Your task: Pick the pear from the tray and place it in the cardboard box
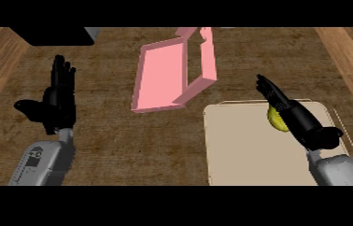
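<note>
Yellow-green pear [276, 120] is tucked under the right hand [296, 115] — fingers straight, nothing grasped yet. It should be enclosed squarely before being lifted.

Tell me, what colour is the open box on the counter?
The box is pink all over; the head view shows it best.

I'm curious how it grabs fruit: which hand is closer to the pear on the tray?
The right hand: it is over the tray, beside the pear and partly covering it. The left hand rests open at the view's left, to the left of the pink box.
</note>
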You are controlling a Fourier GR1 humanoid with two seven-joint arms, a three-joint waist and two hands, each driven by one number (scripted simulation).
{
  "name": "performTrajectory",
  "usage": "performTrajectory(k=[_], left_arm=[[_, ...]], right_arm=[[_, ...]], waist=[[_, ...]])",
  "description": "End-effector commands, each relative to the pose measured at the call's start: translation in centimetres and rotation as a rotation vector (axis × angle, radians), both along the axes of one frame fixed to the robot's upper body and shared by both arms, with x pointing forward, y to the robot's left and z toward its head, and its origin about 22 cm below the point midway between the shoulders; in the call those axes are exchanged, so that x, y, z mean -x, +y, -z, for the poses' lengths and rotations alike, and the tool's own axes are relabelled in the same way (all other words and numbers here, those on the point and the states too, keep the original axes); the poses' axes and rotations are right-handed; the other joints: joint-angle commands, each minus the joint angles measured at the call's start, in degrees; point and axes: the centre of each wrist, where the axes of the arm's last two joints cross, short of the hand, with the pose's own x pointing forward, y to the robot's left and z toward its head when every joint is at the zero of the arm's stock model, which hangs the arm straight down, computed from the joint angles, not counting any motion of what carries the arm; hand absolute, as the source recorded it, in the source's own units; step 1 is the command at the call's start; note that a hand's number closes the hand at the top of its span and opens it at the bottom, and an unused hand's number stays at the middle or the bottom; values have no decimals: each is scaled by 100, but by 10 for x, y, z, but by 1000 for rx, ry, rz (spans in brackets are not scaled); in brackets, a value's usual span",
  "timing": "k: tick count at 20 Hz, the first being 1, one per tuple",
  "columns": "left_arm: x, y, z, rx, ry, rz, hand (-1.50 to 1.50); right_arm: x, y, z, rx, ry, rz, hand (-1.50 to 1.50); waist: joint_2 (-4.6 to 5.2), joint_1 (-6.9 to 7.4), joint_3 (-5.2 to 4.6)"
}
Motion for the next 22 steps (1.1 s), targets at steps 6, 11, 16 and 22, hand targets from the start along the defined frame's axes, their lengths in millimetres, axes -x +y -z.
performTrajectory(k=[6,11,16,22], left_arm=[[28,35,25,-314,238,130,0],[46,26,34,-292,296,186,0],[58,21,19,-304,309,203,0],[44,19,10,-312,290,207,0]], right_arm=[[-51,-21,-53,-622,-340,121,-150],[-32,-80,19,-433,-176,614,-150],[-42,-115,35,-393,-252,521,-150],[-26,-179,-17,124,-209,332,-150]], waist=[[83,166,-80],[80,173,-100],[42,112,-126],[65,119,-127]])
